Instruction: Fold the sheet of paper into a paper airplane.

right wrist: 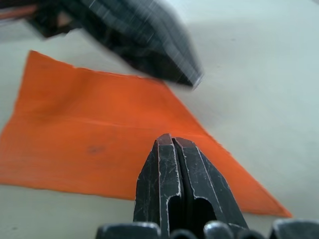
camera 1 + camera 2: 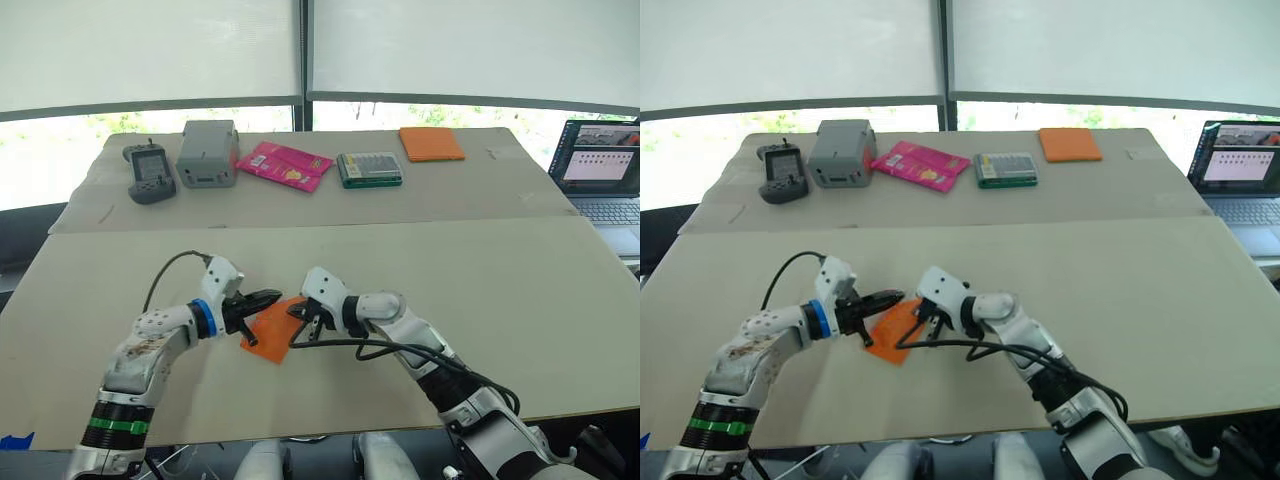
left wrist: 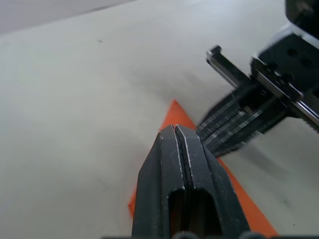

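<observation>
- One sheet of paper [image 2: 272, 330] is lying flat on the near half of the table [image 2: 500, 300], between the two grippers; it is already folded into a creased orange wedge.
- In the right wrist view the wedge is tapering to a sharp corner at one end and running wide at the other, with a crease along its length; from the head views its long axis is slanting across the table, one end toward the robot.
- The left gripper [image 2: 270, 297] is sitting over the paper's far left edge, its jaws pressed together with no gap; I cannot tell whether paper is pinched between them.
- The right gripper [image 2: 303, 318] is sitting at the paper's right edge, jaws likewise closed tight, tips down near the sheet.
- Well beyond the paper, along the far side of the table, five things are lying in a row: one handheld controller [image 2: 150, 172], one grey box [image 2: 207, 153], one pink packet [image 2: 284, 165], one green case [image 2: 369, 169], one orange pad [image 2: 431, 143].
- One open laptop [image 2: 603, 170] is standing far to the paper's right.
</observation>
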{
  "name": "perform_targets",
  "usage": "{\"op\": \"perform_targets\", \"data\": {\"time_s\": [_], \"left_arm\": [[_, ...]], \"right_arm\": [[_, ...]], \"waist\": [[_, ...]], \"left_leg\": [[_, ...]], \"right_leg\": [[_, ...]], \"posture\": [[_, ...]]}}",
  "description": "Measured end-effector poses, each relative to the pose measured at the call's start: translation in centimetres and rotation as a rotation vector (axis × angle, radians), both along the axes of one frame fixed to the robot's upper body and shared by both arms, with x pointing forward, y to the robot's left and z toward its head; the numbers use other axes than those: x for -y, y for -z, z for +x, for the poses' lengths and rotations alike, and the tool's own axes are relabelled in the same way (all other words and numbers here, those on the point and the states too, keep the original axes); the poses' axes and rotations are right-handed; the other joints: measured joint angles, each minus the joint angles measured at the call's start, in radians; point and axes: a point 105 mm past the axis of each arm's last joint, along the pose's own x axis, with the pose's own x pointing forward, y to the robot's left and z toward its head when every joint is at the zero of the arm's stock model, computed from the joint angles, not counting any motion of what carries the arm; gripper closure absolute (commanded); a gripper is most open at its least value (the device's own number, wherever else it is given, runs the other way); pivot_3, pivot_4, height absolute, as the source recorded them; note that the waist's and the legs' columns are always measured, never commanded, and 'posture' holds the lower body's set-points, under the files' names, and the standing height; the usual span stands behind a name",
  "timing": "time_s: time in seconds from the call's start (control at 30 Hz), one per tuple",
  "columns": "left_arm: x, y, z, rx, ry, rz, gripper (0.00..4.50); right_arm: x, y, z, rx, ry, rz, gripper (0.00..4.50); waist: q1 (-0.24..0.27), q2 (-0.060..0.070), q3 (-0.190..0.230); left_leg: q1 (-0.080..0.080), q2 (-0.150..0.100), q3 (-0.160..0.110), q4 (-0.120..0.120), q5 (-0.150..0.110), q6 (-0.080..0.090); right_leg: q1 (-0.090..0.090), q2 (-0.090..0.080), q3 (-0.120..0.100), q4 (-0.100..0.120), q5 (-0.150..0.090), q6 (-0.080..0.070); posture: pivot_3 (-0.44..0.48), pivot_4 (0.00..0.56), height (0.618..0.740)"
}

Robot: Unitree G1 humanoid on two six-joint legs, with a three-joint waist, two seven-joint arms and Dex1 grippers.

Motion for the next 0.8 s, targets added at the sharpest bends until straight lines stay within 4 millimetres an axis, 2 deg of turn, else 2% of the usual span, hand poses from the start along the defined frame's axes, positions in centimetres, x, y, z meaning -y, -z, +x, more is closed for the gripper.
{"op": "perform_targets", "data": {"time_s": [0.2,0.53,0.8], "left_arm": [[-0.8,1.9,-0.2,-0.049,-0.036,0.047,4.50],[-0.4,1.9,0.0,-0.046,-0.031,0.037,4.50],[-0.5,2.0,0.0,-0.045,-0.037,0.030,4.50]], "right_arm": [[1.3,-0.5,1.4,0.036,0.107,0.018,4.47],[2.5,0.2,1.5,0.061,0.149,0.001,4.47],[6.7,0.0,2.9,0.083,0.280,-0.022,4.47]], "waist": [[-0.001,0.000,0.000],[0.006,0.000,0.000],[0.021,0.000,0.000]], "left_leg": [[-0.001,0.000,0.000,0.000,0.000,0.000],[0.000,0.000,0.000,0.000,0.000,0.000],[0.001,0.000,0.000,0.001,0.000,0.000]], "right_leg": [[-0.001,0.000,0.000,0.000,0.000,0.000],[0.001,-0.001,0.000,-0.001,0.000,0.000],[0.002,0.000,0.000,-0.001,0.000,0.000]], "posture": [[0.000,0.150,0.740],[0.000,0.150,0.740],[0.000,0.150,0.740]]}}
